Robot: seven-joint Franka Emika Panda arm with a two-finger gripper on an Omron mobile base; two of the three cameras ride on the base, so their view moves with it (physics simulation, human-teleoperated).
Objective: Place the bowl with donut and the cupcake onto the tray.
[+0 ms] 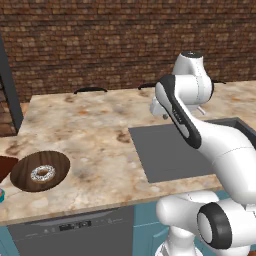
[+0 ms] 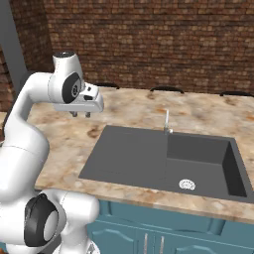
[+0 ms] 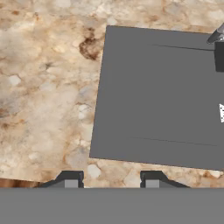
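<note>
The gripper [image 2: 81,114] is hanging above the speckled stone bench [image 1: 90,130], pointing down, with its two fingertips [image 3: 72,180] standing apart at a moderate gap and holding nothing; nothing is touching them; below it, in the hand view, the bench is showing beside the near left corner of the grey sink panel [image 3: 162,96]. The bowl [image 1: 40,170] is sitting well to the left on the bench, near its front edge, with the donut [image 1: 43,173] lying inside it; just left of the bowl, a dark reddish sliver of the tray [image 1: 5,166] is showing at the picture's edge; a teal bit at the far left edge may be the cupcake [image 1: 1,195], though I cannot tell. In the right base view the sink basin [image 2: 203,163] and faucet [image 2: 167,121] are lying to the right; a brick wall [image 2: 149,44] is standing behind.
</note>
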